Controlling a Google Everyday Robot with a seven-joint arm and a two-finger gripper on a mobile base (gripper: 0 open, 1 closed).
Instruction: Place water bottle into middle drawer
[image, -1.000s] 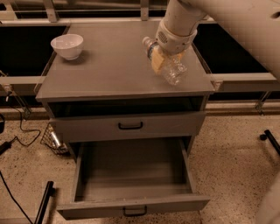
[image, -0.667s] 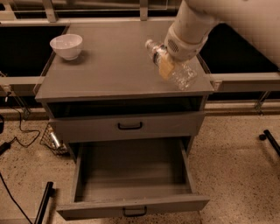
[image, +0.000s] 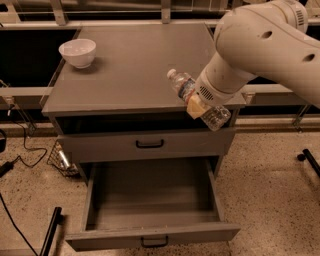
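Note:
The water bottle (image: 182, 86) is clear ribbed plastic with a white cap. It is held tilted, cap up and to the left, over the front right edge of the cabinet top (image: 130, 75). My gripper (image: 198, 104) is shut around the bottle's middle, and its yellowish fingers (image: 196, 109) cover part of the bottle. The middle drawer (image: 150, 202) is pulled open below and in front, showing a shallow grey tray with nothing in it. Its small black handle (image: 154, 243) is on the front panel. The bottle hangs above the drawer's back right corner.
A white bowl (image: 77, 52) stands at the back left of the cabinet top. A closed grey drawer with a black handle (image: 149, 144) sits above the open one. Cables and a wire basket (image: 60, 160) lie on the floor at the left. My arm (image: 265, 45) fills the upper right.
My arm has carried the bottle forward and down, from over the right part of the cabinet top to its front right edge. The bowl and drawers have not moved.

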